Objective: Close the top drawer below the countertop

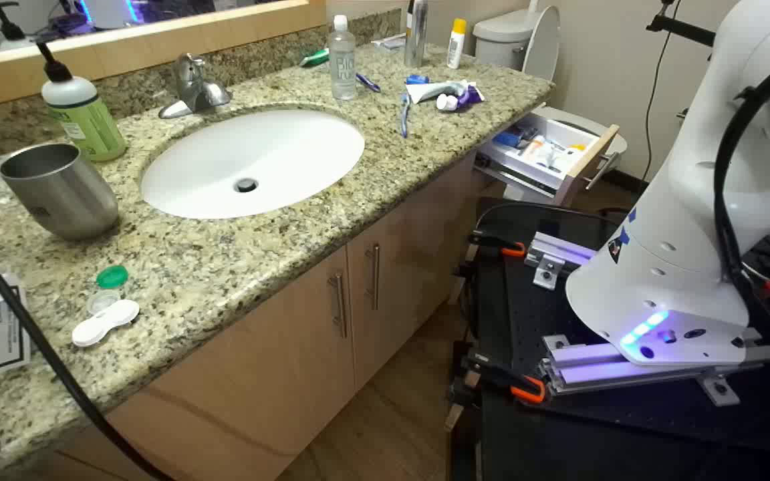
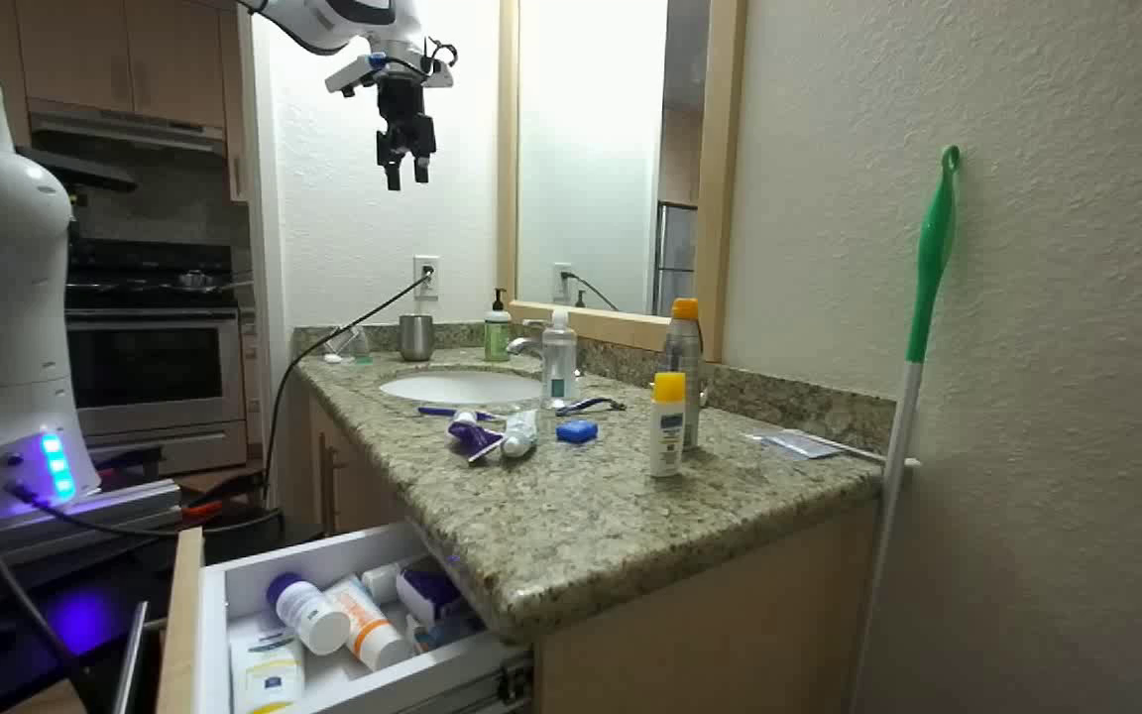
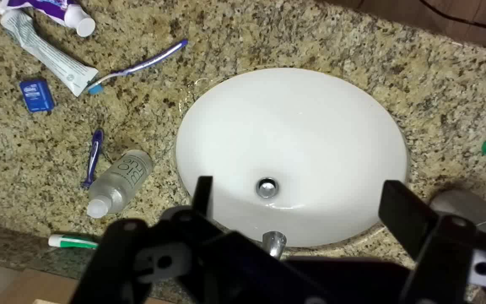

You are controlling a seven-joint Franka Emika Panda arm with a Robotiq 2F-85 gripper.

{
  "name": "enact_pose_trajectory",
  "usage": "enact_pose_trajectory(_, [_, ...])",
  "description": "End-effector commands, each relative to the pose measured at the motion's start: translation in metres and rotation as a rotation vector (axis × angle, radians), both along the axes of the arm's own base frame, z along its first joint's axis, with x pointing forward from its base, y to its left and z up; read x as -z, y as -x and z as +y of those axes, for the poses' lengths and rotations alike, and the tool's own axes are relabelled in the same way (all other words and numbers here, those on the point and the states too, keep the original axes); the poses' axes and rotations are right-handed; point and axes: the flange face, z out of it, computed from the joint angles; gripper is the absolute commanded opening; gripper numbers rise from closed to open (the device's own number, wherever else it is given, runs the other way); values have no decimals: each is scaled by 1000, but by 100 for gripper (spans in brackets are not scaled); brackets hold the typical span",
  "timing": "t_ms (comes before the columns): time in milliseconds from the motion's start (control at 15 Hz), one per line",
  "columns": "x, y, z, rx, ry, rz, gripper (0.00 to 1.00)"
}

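The top drawer (image 1: 589, 162) is pulled out at the far end of the cabinet, with several bottles and tubes inside. Its tan front edge (image 2: 181, 625) and bar handle also show in an exterior view. The speckled granite countertop (image 1: 224, 267) lies above it, and shows too in an exterior view (image 2: 531, 516) and the wrist view (image 3: 154, 109). My gripper (image 2: 407, 178) hangs high above the countertop, far from the drawer, pointing down. In the wrist view my gripper (image 3: 297, 183) has its fingers wide apart with nothing between them, over the white sink. The drawer is out of the wrist view.
The sink basin (image 3: 293, 126), a clear bottle (image 3: 120, 181), a steel cup (image 1: 64, 194) and a soap bottle (image 1: 84, 120) are on the countertop. A yellow-capped bottle (image 2: 667, 426) stands near its end. A black cable (image 2: 333, 342) crosses one end. The arm's base (image 1: 659, 307) stands beside the drawer.
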Motion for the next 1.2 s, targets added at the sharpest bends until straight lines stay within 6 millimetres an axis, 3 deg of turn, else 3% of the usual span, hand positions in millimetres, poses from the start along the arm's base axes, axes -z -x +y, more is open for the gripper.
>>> enact_pose_trajectory(0, [-1, 0, 0, 0, 0, 1, 100])
enact_pose_trajectory(267, [49, 50, -27, 198, -70, 24, 100])
enact_pose_trajectory(533, [123, 115, -43, 405, -96, 187, 100])
enact_pose_trajectory(667, [150, 152, -53, 484, -58, 237, 100])
enact_pose_trajectory(800, [158, 185, -77, 573, 3, 238, 100])
enact_pose_trajectory(1000, [151, 223, -106, 613, 37, 207, 100])
enact_pose_trajectory(1067, [142, 226, -100, 553, 31, 163, 100])
enact_pose_trajectory(1133, [147, 211, -109, 604, 21, 233, 100])
